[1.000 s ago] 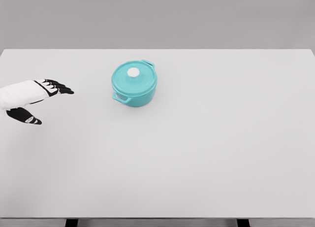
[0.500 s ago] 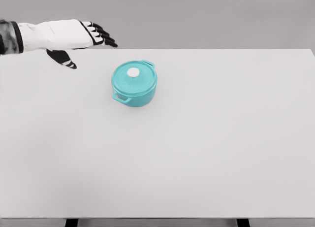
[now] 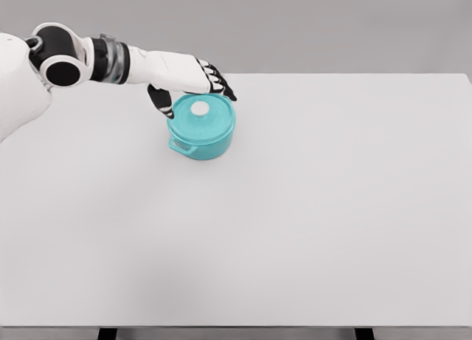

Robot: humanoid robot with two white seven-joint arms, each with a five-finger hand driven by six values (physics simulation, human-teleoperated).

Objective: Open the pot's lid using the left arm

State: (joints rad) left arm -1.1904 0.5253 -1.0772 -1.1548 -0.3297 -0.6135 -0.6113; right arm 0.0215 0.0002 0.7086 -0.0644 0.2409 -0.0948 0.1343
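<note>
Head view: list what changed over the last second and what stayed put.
The left hand swept from the table's left edge up and across to the right, and now hangs open over the back of the teal pot, with much more of the arm in view. It has not closed on the white knob. The pot, its lid still on, and the table are unchanged.

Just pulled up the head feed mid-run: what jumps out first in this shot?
The teal pot stands out, alone on the white table, left of center toward the far edge, its lid with the white knob on. Next is the left robot hand, reaching in from the upper left with fingers spread, poised above the far rim of the pot and holding nothing.
</note>
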